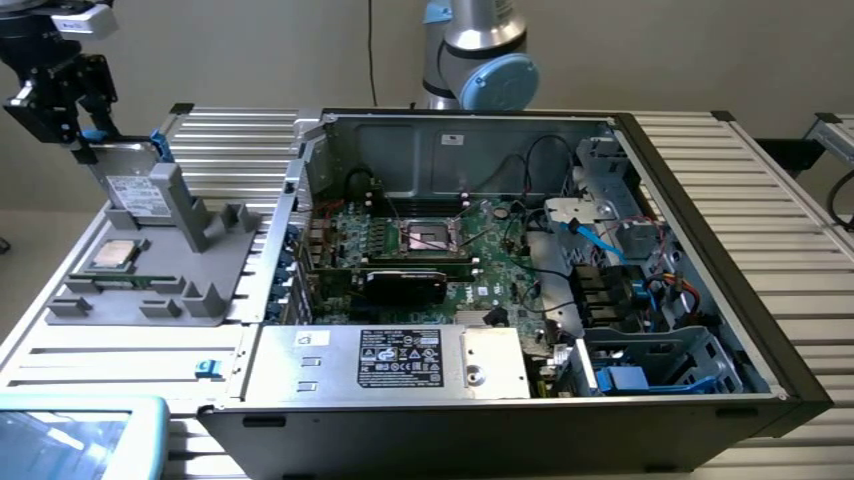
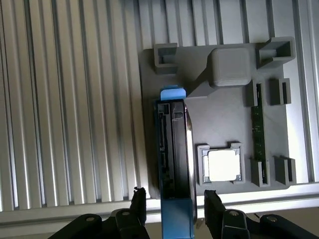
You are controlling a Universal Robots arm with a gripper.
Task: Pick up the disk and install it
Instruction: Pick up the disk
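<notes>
The disk [image 1: 134, 185] is a grey-metal drive with a white label and a blue bracket. It stands on end on the grey fixture [image 1: 147, 290] at the exterior view's left, outside the computer case. My gripper [image 1: 83, 140] hangs over its upper end. In the wrist view the disk [image 2: 174, 144] shows edge-on, and its blue end tab sits between the two black fingers [image 2: 138, 201]. The gripper [image 2: 174, 199] is open. A strip of bright table shows on each side between finger and disk, so the pads do not touch it.
The fixture also carries a square silver processor chip [image 2: 223, 166], a green memory stick [image 2: 257, 124] and a grey support block [image 2: 229, 64]. The open computer case [image 1: 534, 260] fills the exterior view's right, with a drive cage [image 1: 667, 365] at its near corner. Ribbed aluminium table [image 2: 70, 109] lies around.
</notes>
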